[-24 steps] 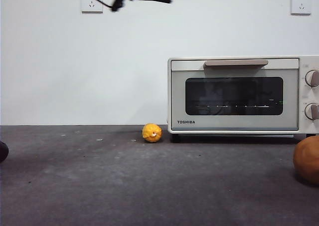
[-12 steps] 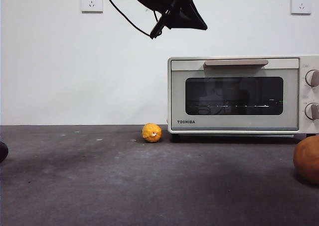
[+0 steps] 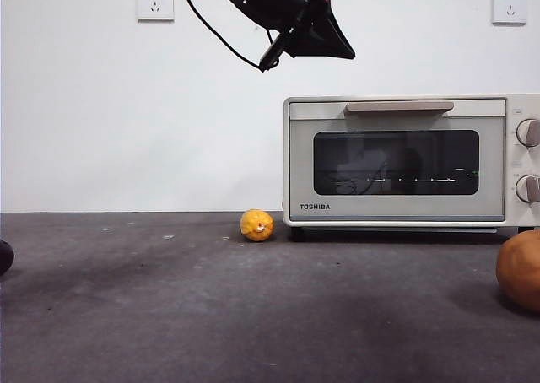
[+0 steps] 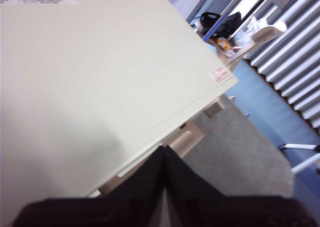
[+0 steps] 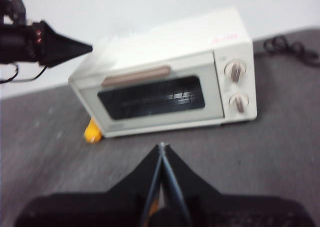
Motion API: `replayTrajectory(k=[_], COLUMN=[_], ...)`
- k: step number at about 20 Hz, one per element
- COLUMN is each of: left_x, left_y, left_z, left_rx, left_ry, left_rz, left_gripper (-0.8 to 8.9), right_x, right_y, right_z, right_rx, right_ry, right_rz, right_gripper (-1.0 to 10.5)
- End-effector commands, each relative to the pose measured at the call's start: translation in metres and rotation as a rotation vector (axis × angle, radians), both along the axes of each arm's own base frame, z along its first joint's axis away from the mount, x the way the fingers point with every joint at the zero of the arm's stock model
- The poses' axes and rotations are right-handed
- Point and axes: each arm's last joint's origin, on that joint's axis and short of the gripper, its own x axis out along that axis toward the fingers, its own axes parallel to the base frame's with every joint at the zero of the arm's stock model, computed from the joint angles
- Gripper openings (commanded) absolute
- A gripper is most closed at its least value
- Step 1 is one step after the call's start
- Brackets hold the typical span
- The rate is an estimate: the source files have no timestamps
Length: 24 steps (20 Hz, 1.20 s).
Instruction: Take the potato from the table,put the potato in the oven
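Above the oven's [image 3: 396, 159] top left corner your left gripper [image 3: 342, 52] hovers, jaws pressed together, nothing held. Potato [image 3: 519, 269] sits on the table [image 3: 253, 315] at the right edge, in front of the closed oven. Your right gripper [image 5: 161, 149] is high and still moving, jaws together.

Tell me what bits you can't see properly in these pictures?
- Potato: front view, cut off by the right edge.
- Dark round thing: front view, mostly cut off by the left edge.
- Oven: left wrist view shows only its top; the shut left claw hides part of the handle.
- Yellow ball: right wrist view, blurred.
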Motion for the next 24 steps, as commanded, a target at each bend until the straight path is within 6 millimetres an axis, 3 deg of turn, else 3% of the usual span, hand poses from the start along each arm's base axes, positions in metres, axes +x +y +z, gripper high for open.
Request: replayTrajectory(k=[1,6,11,19,24], left_x=[0.002,0.0,0.002,0.012,0.012], left_y=[-0.01,-0.017,-0.022,-0.031,-0.034], left_z=[-0.01,-0.015,-0.025,-0.055,-0.062], left_rx=[0.046,0.09,0.115,0.204,0.247], left_ry=[-0.051,-0.096,-0.107,-0.148,-0.176], left_rz=[-0.012,-0.015,-0.037,-0.063,-0.076], left_gripper=[-0.05,-0.05,-0.06,-0.06,-0.06], right_x=[-0.003,-0.001,0.004,0.006,0.007], right_y=[0.0,0.001,0.001,0.004,0.004], right_z=[0.027,0.067,0.089,0.098,0.098], right_rx=[-0.015,-0.066,-0.064,-0.058,-0.053], right_ry=[0.029,0.106,0.186,0.258,0.261], right_rz=[0.025,0.042,0.058,0.14,0.151], right_gripper=[0.0,0.0,0.0,0.0,0.0])
